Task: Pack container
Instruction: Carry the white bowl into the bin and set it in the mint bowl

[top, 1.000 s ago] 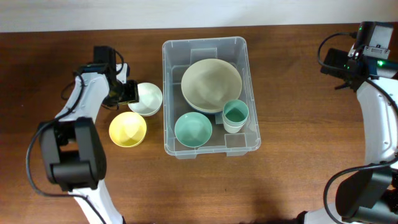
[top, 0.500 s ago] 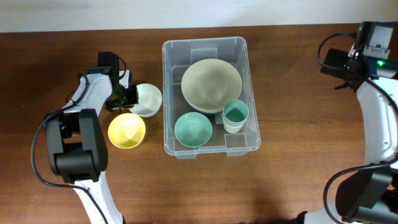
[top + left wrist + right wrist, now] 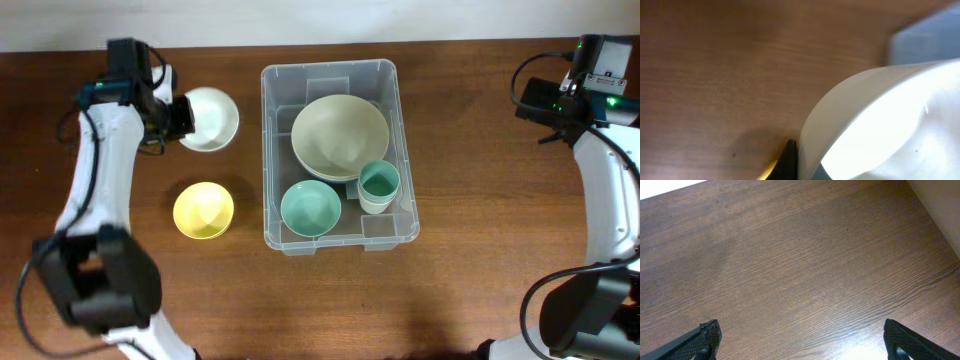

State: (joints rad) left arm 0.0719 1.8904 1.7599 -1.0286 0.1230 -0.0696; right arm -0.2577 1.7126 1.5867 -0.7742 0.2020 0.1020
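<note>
Overhead: my left claw (image 3: 188, 115) pinches the white bowl (image 3: 212, 118) by its rim, left of the container (image 3: 330, 68) at the middle of the tabletop (image 3: 450, 300). My right claw (image 3: 802, 340) is spread and empty. I judge this the carrying step. Next I swing right, clear the wall and lower in.

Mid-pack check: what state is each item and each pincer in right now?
left pincer, shut on white bowl rim.
right pincer, open, empty, over table.
white bowl, upright, held left of container.
container, open-topped, partly filled.
beige bowl, upright inside container.
teal bowl, upright inside container.
cup, upright inside container, beside teal bowl.
yellow bowl, upright, empty, on table.
</note>
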